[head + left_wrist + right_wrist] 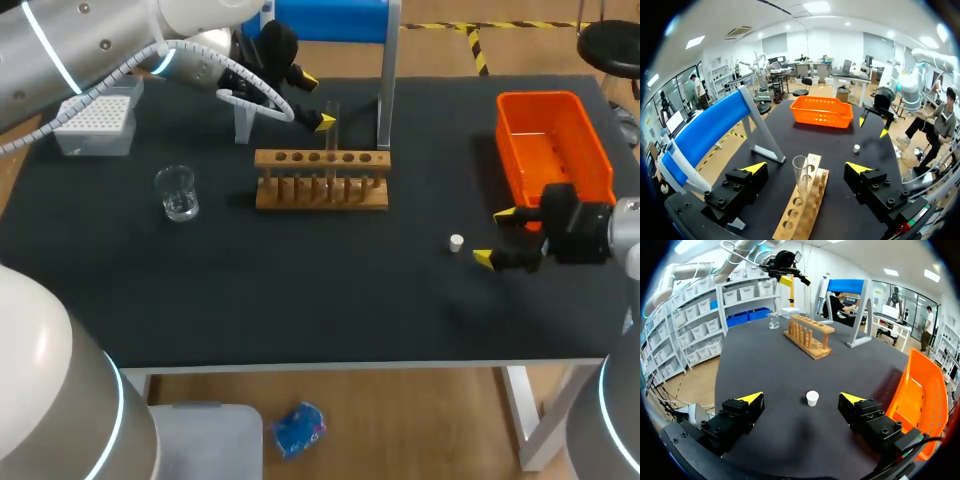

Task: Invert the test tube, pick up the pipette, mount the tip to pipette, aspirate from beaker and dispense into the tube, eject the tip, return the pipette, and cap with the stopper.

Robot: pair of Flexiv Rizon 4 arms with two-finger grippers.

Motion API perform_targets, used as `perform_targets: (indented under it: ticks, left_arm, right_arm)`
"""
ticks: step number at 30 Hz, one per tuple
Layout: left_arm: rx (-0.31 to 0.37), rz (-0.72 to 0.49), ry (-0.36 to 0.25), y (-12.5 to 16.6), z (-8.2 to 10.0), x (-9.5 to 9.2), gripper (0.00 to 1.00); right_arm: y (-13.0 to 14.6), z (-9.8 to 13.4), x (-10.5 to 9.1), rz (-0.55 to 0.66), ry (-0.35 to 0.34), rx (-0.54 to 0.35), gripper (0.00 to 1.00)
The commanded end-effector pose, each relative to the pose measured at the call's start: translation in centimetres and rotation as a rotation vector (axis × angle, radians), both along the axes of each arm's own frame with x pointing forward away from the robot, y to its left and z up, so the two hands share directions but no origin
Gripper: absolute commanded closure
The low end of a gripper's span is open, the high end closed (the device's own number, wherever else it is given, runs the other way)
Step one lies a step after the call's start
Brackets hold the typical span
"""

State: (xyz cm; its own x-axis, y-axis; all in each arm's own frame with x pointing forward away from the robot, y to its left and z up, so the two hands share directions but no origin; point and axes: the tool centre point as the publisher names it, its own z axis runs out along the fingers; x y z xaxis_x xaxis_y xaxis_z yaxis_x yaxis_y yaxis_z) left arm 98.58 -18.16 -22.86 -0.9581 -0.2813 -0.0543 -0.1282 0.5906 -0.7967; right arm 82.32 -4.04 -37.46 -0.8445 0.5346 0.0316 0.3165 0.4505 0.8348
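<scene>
Left wrist view: the left gripper (807, 168) hangs over the wooden rack (801, 220) with its fingers spread wide. The test tube (800, 176) stands upright in a rack hole between them, touched by neither (mouth up). Farther off on the black table (840, 137) lies the white stopper (856, 148), near the right gripper (872, 127), likewise wide open and holding nothing, beside the orange basket (822, 111).
</scene>
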Motion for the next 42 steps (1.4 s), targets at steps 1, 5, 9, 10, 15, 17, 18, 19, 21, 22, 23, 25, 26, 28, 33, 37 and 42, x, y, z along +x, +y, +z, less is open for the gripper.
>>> perform_targets:
  ticks: [1,5,9,10,15,17,18,19,21,22,23,25,26,28,33,37,42]
  left_arm:
    - [-0.003,-0.013,0.007,0.2,0.0,0.4,0.00]
    - [-0.003,-0.013,0.007,0.2,0.0,0.4,0.00]
    - [-0.003,-0.013,0.007,0.2,0.0,0.4,0.00]
    - [-0.003,-0.013,0.007,0.2,0.0,0.4,0.00]
    - [-0.003,-0.013,0.007,0.2,0.0,0.4,0.00]
    - [-0.003,-0.013,0.007,0.2,0.0,0.4,0.00]
    - [-0.003,-0.013,0.007,0.2,0.0,0.4,0.00]
    - [-0.003,-0.013,0.007,0.2,0.0,0.4,0.00]
    - [-0.003,-0.013,0.007,0.2,0.0,0.4,0.00]
    - [-0.003,-0.013,0.007,0.2,0.0,0.4,0.00]
    - [-0.003,-0.013,0.007,0.2,0.0,0.4,0.00]
    - [-0.003,-0.013,0.007,0.2,0.0,0.4,0.00]
    - [-0.003,-0.013,0.007,0.2,0.0,0.4,0.00]
    - [-0.003,-0.013,0.007,0.2,0.0,0.4,0.00]
    - [-0.003,-0.013,0.007,0.2,0.0,0.4,0.00]
    - [-0.003,-0.013,0.007,0.2,0.0,0.4,0.00]
    - [-0.003,-0.013,0.007,0.2,0.0,0.4,0.00]
  right_arm:
    - [0.8,-0.9,0.4,-0.038,-0.004,0.003,0.16]
    - [1.1,-1.5,0.8,-0.058,0.006,0.004,0.34]
    - [1.4,-1.8,1.1,-0.058,0.015,0.002,0.27]
    - [1.5,-2.0,1.2,-0.059,0.019,-0.001,0.27]
    - [1.9,-2.7,1.6,-0.064,0.035,0.000,0.23]
    - [2.0,-2.8,1.8,-0.066,0.035,0.006,0.23]
    - [2.1,-2.9,1.9,-0.068,0.036,0.007,0.23]
    - [2.1,-3.1,2.0,-0.070,0.037,0.008,0.24]
    - [2.3,-3.3,2.2,-0.073,0.039,0.009,0.23]
    - [2.3,-3.4,2.2,-0.075,0.041,0.008,0.23]
    - [2.4,-3.4,2.3,-0.076,0.042,0.007,0.23]
    - [2.4,-3.6,2.4,-0.080,0.044,0.006,0.25]
    - [2.5,-3.7,2.5,-0.081,0.046,0.005,0.27]
    - [2.5,-3.8,2.6,-0.083,0.047,0.004,0.27]
    - [2.7,-4.2,2.9,-0.084,0.053,0.003,0.27]
    - [2.9,-4.4,3.2,-0.081,0.056,-0.001,0.31]
    - [3.0,-4.7,3.6,-0.080,0.060,-0.004,0.34]
